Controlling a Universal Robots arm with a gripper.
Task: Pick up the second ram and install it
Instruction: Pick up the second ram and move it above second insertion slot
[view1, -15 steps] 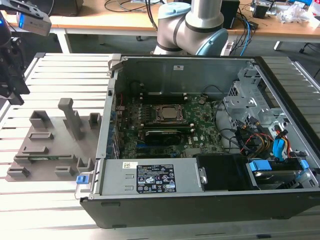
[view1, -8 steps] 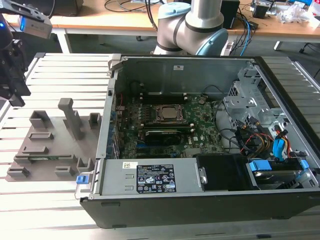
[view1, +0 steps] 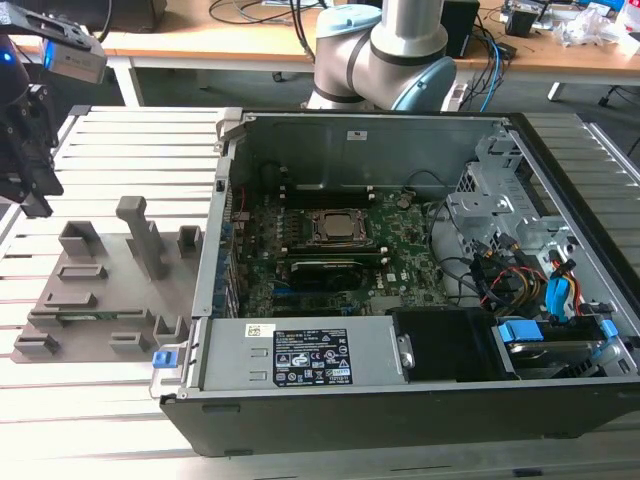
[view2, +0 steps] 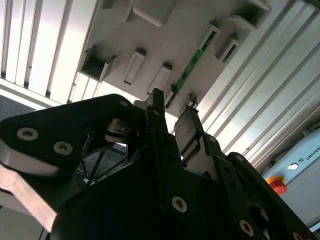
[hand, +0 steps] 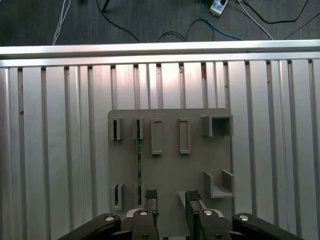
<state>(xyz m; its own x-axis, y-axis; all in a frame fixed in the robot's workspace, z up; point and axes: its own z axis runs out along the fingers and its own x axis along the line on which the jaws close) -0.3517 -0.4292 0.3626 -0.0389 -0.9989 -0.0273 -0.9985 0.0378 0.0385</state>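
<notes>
Jaws spread and empty, gripper (hand: 171, 196) hovering above grey holder (hand: 170, 167) on worktop (hand: 50, 150). Second ram (hand: 138, 152) stands edge-up in holder slot, ungrasped. Install into case (view1: 400, 300) not done.

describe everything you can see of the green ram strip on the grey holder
The second ram is a slim green circuit-board strip, seen edge-on in the first wrist view, so its faces are hidden. It stands on its long edge on the grey holder plate, its ends in two slotted brackets. The open gripper hangs beside one end, apparently not touching it.
</notes>
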